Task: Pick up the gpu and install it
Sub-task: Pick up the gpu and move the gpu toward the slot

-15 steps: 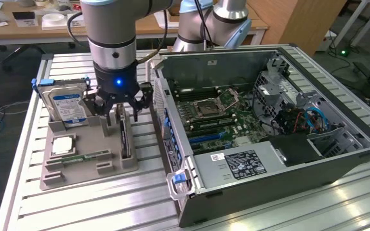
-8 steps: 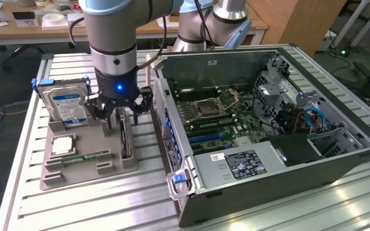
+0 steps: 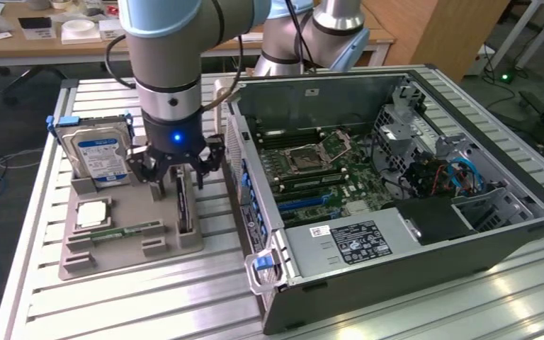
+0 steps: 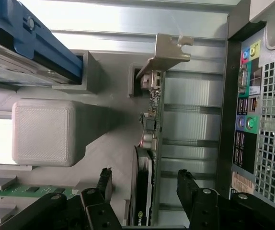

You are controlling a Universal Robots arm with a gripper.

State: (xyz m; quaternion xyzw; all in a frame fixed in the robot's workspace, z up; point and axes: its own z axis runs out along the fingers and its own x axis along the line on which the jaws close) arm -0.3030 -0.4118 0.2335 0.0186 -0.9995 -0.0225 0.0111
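Desk (image 3: 139, 304): Ribbed metal surface. It carried a grey holder tray on the exterior view's left and an open computer case on the exterior view's right.

Holder tray (image 3: 132, 205): Flat grey plate with raised blocks and slots. It lay just beside the case.

Hard drive (image 3: 100, 157): Silver box with a blue label. It stood upright in a blue rail at the far left corner of the tray.

Chip (image 3: 93, 213): Pale square part. It lay flat in a recess in front of the hard drive.

Memory stick (image 3: 125, 231): Narrow green strip. It lay in the tray, nearer the camera than the chip.

Arm (image 3: 168, 64): Grey and blue links. It stood vertical above the right side of the tray.

Tool (image 3: 176, 177): Open, gripping nothing. Its black fingers (image 4: 103, 184) pointed down, one on each side of the gpu. The wrist view showed a gap on both sides.

gpu (image 3: 185, 209): Mostly black card. It stood on edge in a slot along the tray's right side, nearest the case. The black round fan (image 4: 142, 191) faced away from the case, between the fingers. The silver bracket (image 4: 168, 52) sat at the end away from the fingers.

Computer case (image 3: 499, 234): Black housing, lying on its side with the side panel off. The motherboard (image 3: 319, 170) was exposed. The labelled power supply (image 3: 357, 241) sat along the near wall.

Rear port panel (image 4: 245, 120): Coloured jacks and connectors faced the tray.
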